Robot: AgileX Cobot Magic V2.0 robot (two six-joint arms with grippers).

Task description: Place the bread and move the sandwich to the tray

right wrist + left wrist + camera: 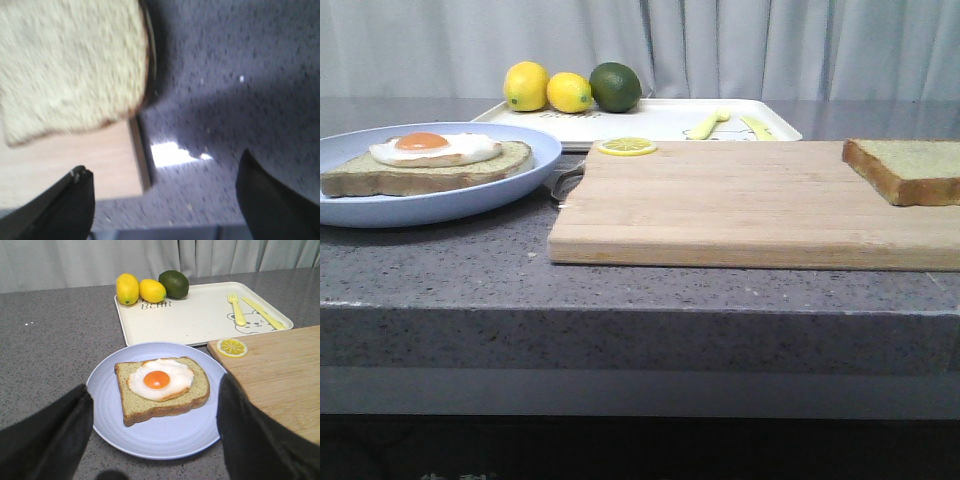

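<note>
- Near edge of the table (440, 270): our left claw (155, 440) hovers wide open and empty over the plate (105, 410), where the egg toast (162, 390) sits.
- Our right claw (165, 200) is also wide open, holding nothing, beside the board's (740, 205) corner.
- The bread (910, 168) lies flat on the board's right end. We reckon it's light, squashy and crumbly, so pinch gently across opposite crusts.
- Farthest back, the tray (660, 122) waits.
</note>
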